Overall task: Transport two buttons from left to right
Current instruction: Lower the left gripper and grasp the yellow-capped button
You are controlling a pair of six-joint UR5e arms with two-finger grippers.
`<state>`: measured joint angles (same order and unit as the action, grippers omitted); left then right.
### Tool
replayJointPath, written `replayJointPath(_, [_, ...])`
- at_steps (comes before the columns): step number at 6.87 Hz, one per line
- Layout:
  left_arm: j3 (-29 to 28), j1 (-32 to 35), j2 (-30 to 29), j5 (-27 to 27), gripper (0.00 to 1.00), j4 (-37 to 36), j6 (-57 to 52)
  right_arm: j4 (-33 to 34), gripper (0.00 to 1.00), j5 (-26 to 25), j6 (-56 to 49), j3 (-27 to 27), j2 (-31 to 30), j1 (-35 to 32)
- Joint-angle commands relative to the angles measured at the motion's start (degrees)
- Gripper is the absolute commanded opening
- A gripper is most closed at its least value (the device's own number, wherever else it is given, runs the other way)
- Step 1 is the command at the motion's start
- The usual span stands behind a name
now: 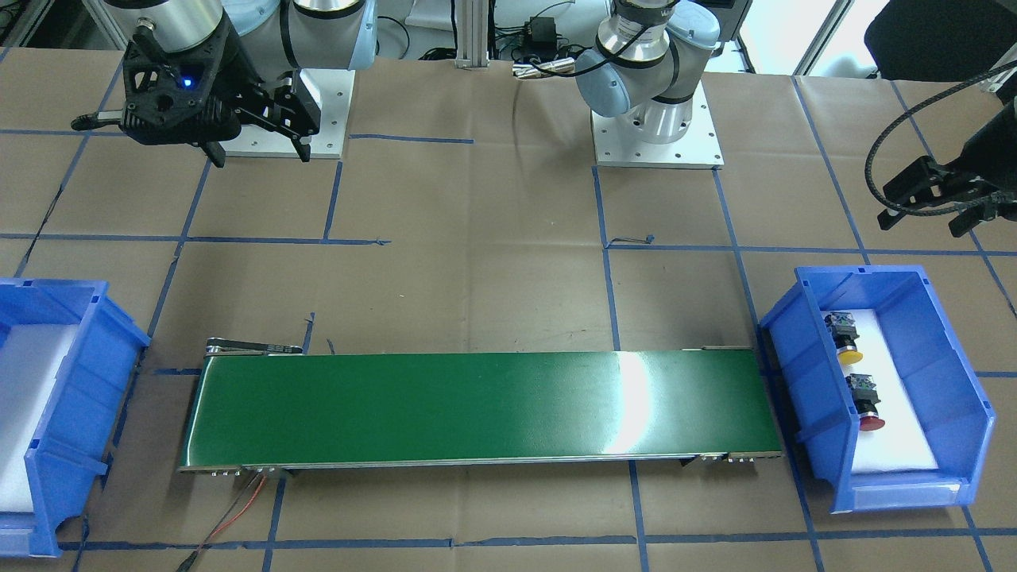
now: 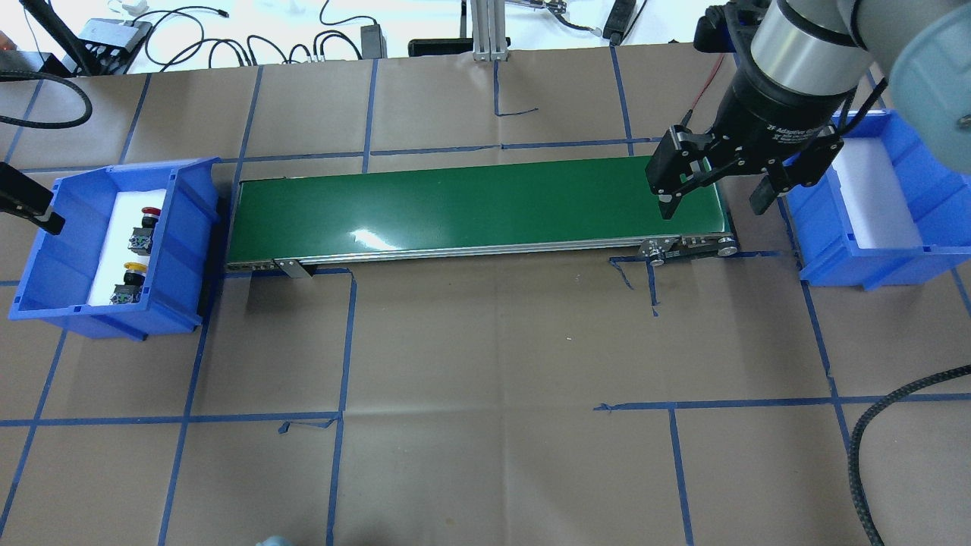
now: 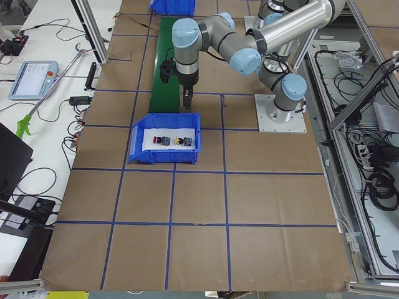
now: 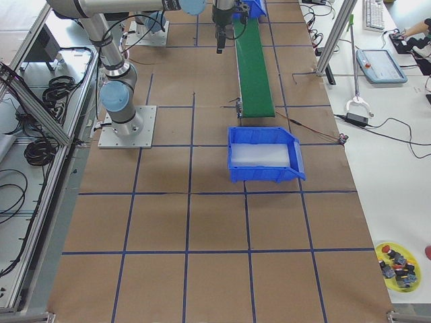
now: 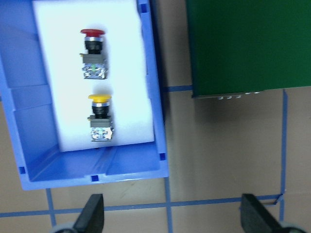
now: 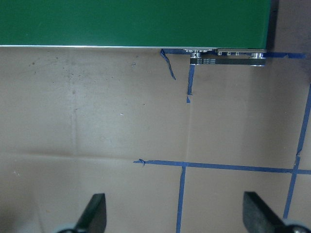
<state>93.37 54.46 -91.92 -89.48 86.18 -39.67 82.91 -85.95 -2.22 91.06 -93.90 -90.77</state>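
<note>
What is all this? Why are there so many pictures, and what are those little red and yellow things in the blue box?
These are six photos of one table, taken at the same moment. Two look down from above, two from the table's ends, and two from cameras on the robot's wrists. The robot is two metal arms, each ending in a two-finger pincer called a gripper. The left gripper hovers open near a blue box where a red button and a yellow button lie on white padding. The right gripper hangs open by the other end of the green belt, beside a second blue box holding only white padding. Nothing is held yet.
</note>
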Motion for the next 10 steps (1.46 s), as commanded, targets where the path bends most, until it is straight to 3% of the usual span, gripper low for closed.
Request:
replayJointPath(1, [0.15, -1.37, -4.03, 0.09, 1.0, -5.29, -1.64, -0.03, 1.0, 0.26, 0.02, 0.08, 0.03, 0.07])
replayJointPath(3, [0.76, -1.37, -8.08, 0.27, 1.0, -10.13, -1.46, -0.12, 0.36, -0.18, 0.2, 0.17, 0.03, 0.07])
replayJointPath(4, [2.5, -1.37, -9.84, 0.79, 1.0, -14.51, -1.38, -0.12, 0.35, -0.18, 0.11, 0.17, 0.03, 0.07])
replayJointPath(6, [7.94, -0.93, -13.88, 2.82, 1.0, -25.3, -0.24, -0.2, 1.0, -0.18, -0.07, 0.08, 0.03, 0.07])
replayJointPath(7, [11.1, -0.76, -15.3, 2.82, 1.0, -30.93, 0.72, -0.2, 1.0, -0.18, -0.07, 0.08, 0.03, 0.07])
replayJointPath(10, [15.86, -0.75, -15.57, 2.73, 1.0, -36.24, 1.09, -0.2, 1.0, -0.18, -0.07, 0.08, 0.03, 0.07])
